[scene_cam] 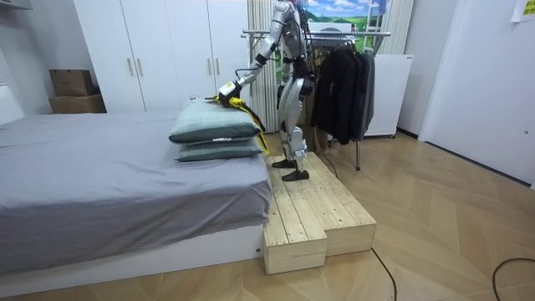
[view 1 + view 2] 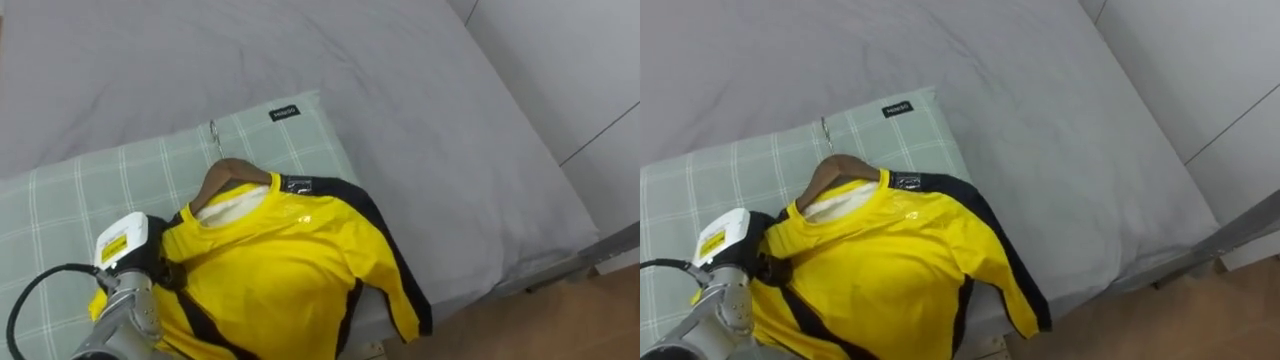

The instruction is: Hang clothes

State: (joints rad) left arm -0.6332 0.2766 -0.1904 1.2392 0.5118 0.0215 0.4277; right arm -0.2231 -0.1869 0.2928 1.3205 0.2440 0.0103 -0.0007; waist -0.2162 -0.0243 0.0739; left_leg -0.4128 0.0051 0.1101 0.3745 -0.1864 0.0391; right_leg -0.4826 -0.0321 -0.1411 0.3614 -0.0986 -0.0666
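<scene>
Where the yellow long-sleeved shirt with black trim [image 2: 285, 265] lies flat on the pale green checked pillow [image 2: 70, 200], its long axis runs from the collar, on the side away from the robot, down to the hem nearest the robot. A brown wooden hanger [image 2: 232, 172] sits inside the neck, and its thin metal hook [image 2: 214, 135] points away from the robot, toward the far side of the pillow. The right-side sleeve drapes over the pillow's edge onto the grey bed sheet [image 2: 420, 90].

The left hand [image 2: 150, 266] comes in from the lower left and rests at the shirt's left shoulder, touching the cloth. Its fingers are hidden against the fabric, so I cannot tell whether they are spread or pinching.

In the room view, the robot stands on a pale wooden platform [image 1: 309, 209] beside the bed, its arm stretched out to the top of two stacked pillows. Behind it stands a metal clothes rail [image 1: 334, 35] with dark garments [image 1: 343, 84].
</scene>
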